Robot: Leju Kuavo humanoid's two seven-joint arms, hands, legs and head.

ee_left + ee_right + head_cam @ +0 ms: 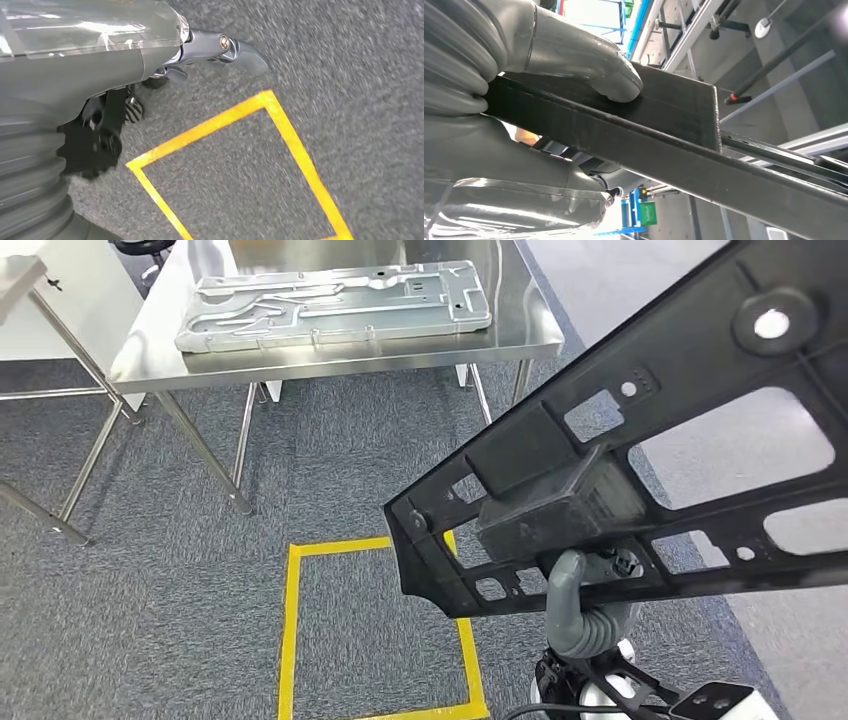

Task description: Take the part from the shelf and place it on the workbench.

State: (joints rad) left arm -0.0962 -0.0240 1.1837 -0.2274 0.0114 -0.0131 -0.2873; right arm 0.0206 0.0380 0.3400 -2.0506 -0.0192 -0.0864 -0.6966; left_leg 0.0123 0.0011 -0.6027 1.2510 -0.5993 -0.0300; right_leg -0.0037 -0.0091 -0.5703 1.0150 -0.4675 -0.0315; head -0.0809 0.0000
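Observation:
A large black frame-like part (690, 360) with several cut-outs slants across the right side of the head view, held up off the floor. My right hand (580, 610) grips it from below near its boxy block. In the right wrist view the thumb (614, 82) presses on one face of the part's black bar (664, 145) and the fingers wrap the other side. The steel workbench (520, 325) stands ahead at the back. My left hand (235, 50) hangs over the carpet, holding nothing, one finger stretched out.
A silver stamped metal plate (330, 305) lies on the workbench. A yellow tape square (295, 640) marks the grey carpet in front of me, also under the left hand as tape (295, 145). A second table's legs (90, 455) stand at the far left.

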